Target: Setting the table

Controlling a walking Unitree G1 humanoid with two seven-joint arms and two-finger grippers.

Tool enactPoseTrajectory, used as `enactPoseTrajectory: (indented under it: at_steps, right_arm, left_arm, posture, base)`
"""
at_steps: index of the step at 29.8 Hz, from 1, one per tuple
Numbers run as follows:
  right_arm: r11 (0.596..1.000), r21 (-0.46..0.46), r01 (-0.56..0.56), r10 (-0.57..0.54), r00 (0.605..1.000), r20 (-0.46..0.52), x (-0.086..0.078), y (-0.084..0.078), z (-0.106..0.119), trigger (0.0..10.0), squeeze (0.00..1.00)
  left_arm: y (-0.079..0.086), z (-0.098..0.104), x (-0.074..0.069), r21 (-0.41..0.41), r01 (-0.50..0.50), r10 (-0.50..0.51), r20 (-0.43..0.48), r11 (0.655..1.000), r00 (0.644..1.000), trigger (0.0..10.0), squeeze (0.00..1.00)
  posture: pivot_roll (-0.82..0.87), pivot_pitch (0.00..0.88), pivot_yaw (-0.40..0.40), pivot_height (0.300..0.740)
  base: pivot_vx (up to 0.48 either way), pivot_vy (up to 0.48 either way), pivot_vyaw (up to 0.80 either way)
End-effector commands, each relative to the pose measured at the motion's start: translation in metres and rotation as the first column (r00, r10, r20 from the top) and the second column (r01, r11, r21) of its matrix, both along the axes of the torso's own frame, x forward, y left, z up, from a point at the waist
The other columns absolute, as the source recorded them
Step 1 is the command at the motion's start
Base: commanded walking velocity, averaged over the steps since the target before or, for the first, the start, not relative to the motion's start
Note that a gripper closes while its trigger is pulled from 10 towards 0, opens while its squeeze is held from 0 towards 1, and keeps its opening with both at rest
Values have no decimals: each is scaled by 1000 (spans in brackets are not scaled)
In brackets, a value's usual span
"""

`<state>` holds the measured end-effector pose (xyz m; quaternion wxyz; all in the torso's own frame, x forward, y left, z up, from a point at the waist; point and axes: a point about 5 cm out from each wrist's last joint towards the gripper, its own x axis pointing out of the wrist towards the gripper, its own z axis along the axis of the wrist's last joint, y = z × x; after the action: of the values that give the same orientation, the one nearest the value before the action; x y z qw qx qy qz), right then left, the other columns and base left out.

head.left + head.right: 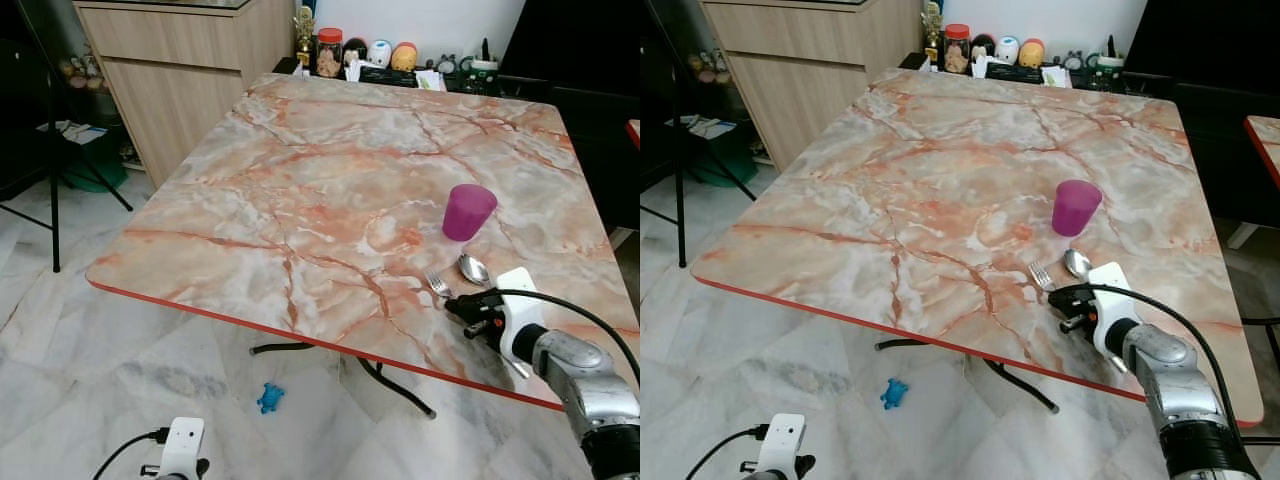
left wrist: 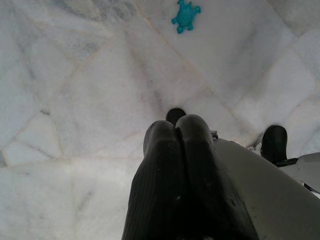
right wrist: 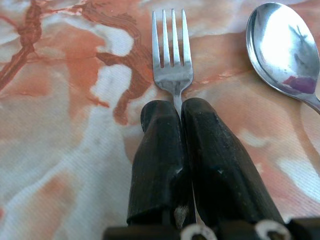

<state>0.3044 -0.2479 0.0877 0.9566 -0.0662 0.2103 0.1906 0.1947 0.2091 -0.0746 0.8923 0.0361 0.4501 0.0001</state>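
The right claw (image 3: 175, 117) is clamped on the handle of a metal fork (image 3: 171, 50), its two black fingers (image 3: 157, 165) pressed together around the thin neck just behind the tines. The fork lies low over the marble tabletop (image 1: 300, 200), near the front right edge, with its tines pointing away from the robot. Whether it still rests on the surface or is held a hair above it cannot be told.

The step in hand looks like picking the fork up from beside the spoon (image 1: 473, 268). To do that well, the fork should come up level, clear of the spoon, with a small gap kept so the two do not knock. The fingers should stay closed as the handle leaves the marble, and the claw should rise straight up so the fork is not dragged askew or pushed toward the edge.

Counted on the tabletop: one fork, one spoon, and one purple cup (image 1: 467, 211) standing upright just beyond the spoon.

The left claw (image 2: 175, 131) hangs idle over the marble floor, fingers together on nothing. One small blue turtle toy (image 2: 185, 15) lies on the floor beneath the tabletop.
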Motion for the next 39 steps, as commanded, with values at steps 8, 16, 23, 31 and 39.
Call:
enactPoseTrajectory:
  at_steps: [8, 16, 23, 31, 39]
  right_arm:
    - [997, 73, 21, -28, 995, 97, 4, 20, 5, 0, 0]
    - [989, 147, 0, -34, 973, 228, -1, 49, 13, 10000, 0]
    - [967, 75, 243, -243, 800, 549, -5, 51, 52, 10000, 0]
    - [905, 194, 378, -409, 652, 638, -24, 53, 59, 10000, 0]
    - [895, 207, 394, -425, 617, 663, -24, 59, 63, 10000, 0]
  left_arm:
    - [0, -5, -9, 3, 1, -1, -36, 1000, 999, 10000, 0]
    - [-1, -5, -9, 6, 7, -6, -38, 1000, 999, 10000, 0]
    - [1, -4, -8, 24, -14, 15, -18, 1000, 1000, 10000, 0]
    - [3, -1, -3, 26, -38, 38, 27, 999, 999, 10000, 0]
    - [4, 2, 1, 65, -16, 14, 40, 998, 999, 10000, 0]
  posture:
    - [51, 90, -11, 740]
    - [45, 90, -10, 740]
    - [31, 83, -15, 740]
    - [44, 84, -15, 740]
    - [43, 80, -20, 740]
  base:
    - [0, 0, 0]
    - [0, 0, 0]
    - [0, 0, 0]
    - [0, 0, 0]
    - [0, 0, 0]
